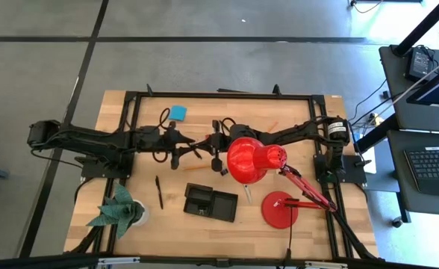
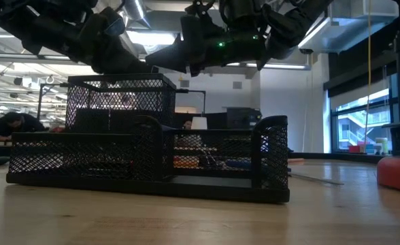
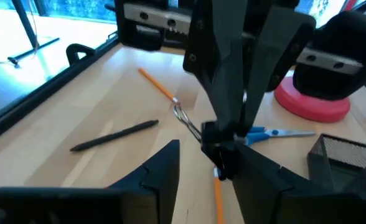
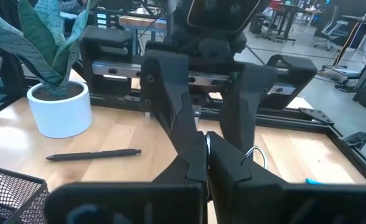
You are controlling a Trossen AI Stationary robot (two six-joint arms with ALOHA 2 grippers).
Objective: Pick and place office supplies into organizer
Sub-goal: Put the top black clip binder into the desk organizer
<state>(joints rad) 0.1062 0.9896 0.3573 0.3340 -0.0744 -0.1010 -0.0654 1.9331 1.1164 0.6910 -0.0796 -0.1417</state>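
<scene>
- Over the table's middle, in the high view, the left gripper and right gripper meet nose to nose. The low black mesh organizer tray lies toward the table's near edge from both, about equally close to either arm.
- At table height, the low view shows that organizer in front, with both arms held well above it. Neither gripper's state can be read here.
- From the left wrist, the left arm's own fingers stand spread apart. Between them the right gripper is nearly level, pinched closed, with an orange wooden pencil showing past its fingertips.
  - That pencil's long axis runs toward the left wrist camera, along the gap between the spread fingers.
  - Blue-handled scissors and a thin black pen lie loose on the wood beyond.
- From the right wrist, the right gripper shows its fingers pressed together; the pencil itself is hidden in this view.
</scene>
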